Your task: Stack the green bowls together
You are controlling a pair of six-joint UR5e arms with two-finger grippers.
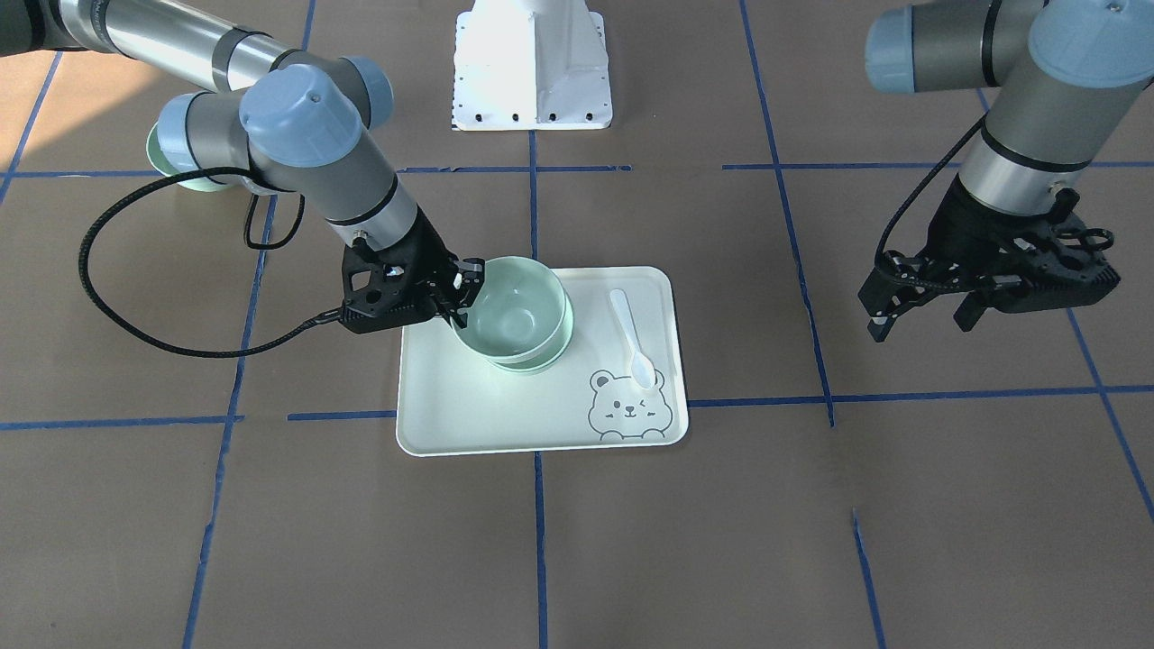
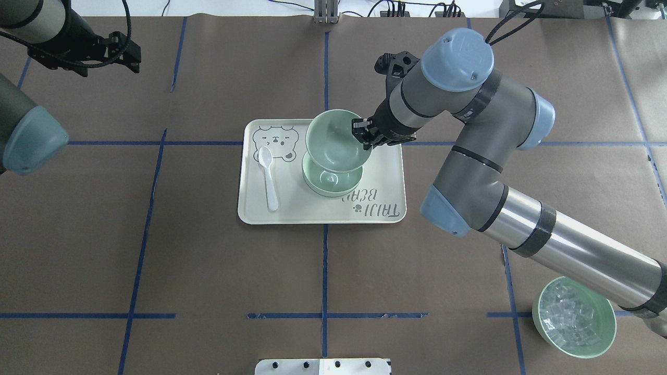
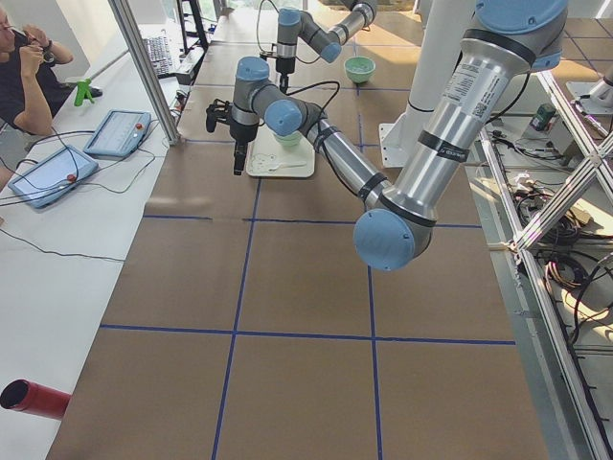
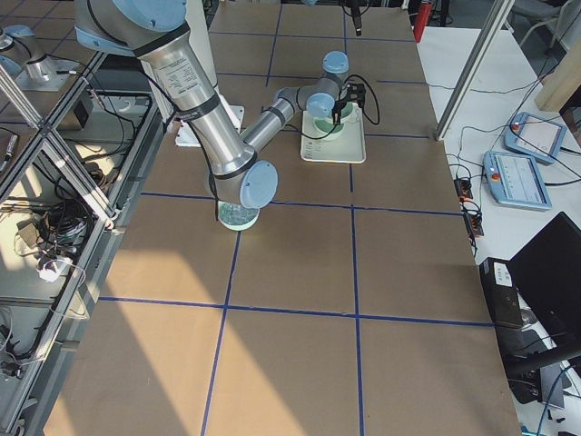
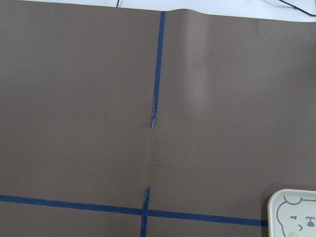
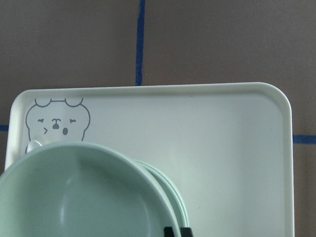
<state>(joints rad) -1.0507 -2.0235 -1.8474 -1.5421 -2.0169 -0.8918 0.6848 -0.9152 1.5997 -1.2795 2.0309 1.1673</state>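
My right gripper (image 1: pixel 460 293) is shut on the rim of a pale green bowl (image 1: pixel 514 302) and holds it just above another green bowl (image 1: pixel 541 362) that sits on the bear-printed tray (image 1: pixel 451 424). In the overhead view the held bowl (image 2: pixel 336 140) overlaps the lower one (image 2: pixel 331 182), with the gripper (image 2: pixel 362 136) at its right rim. In the right wrist view the held bowl (image 6: pixel 74 197) fills the lower left, and the rim beneath it (image 6: pixel 170 195) looks doubled, like two nested bowls. My left gripper (image 1: pixel 920 311) is open and empty, far off to the side.
A white spoon (image 2: pixel 268 177) lies on the tray (image 2: pixel 385 213) beside the bear print. A green bowl of clear cubes (image 2: pixel 573 317) stands near the right arm's base, under its forearm. Blue tape lines cross the brown table cover.
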